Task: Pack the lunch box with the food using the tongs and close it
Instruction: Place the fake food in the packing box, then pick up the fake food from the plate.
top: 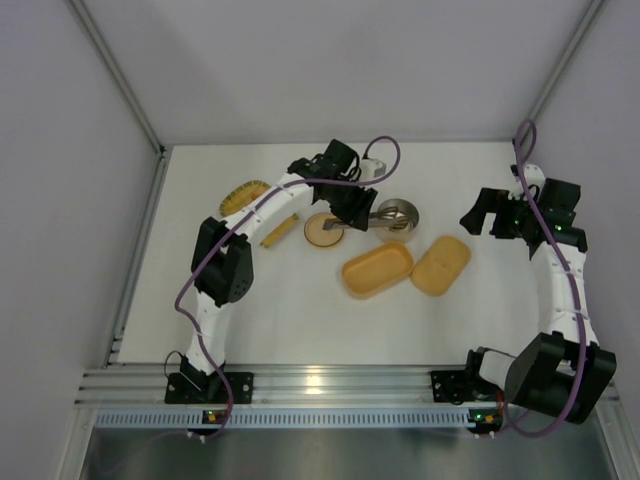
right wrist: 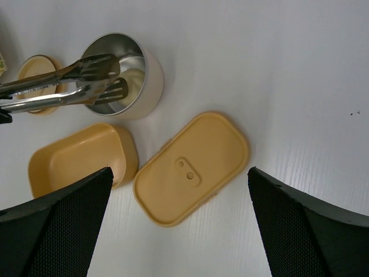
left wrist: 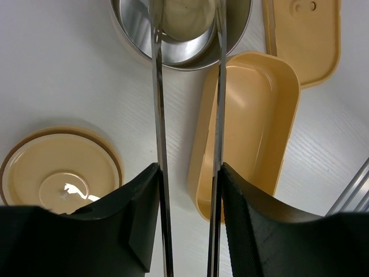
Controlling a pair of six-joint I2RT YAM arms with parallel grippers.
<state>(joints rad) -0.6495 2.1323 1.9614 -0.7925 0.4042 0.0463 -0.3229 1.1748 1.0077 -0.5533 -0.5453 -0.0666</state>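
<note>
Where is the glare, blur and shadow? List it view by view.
Top external: even light, soft shadows, one bright glint on the rail at the near edge. Left wrist: white glare spot on the round lid; the tongs mirror-bright. Right wrist: steel bowl gleams; lunch box lid sharp, faint shadow beneath.

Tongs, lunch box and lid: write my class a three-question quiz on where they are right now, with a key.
1. True or false: the lid sits on the lunch box.
2. The tips of the tongs are over: A the steel bowl, B the lunch box, C the woven tray.
3. Which arm holds the tongs?
Key: 1 false, it lies on the table beside the open box; 2 A; 3 the left gripper.
</note>
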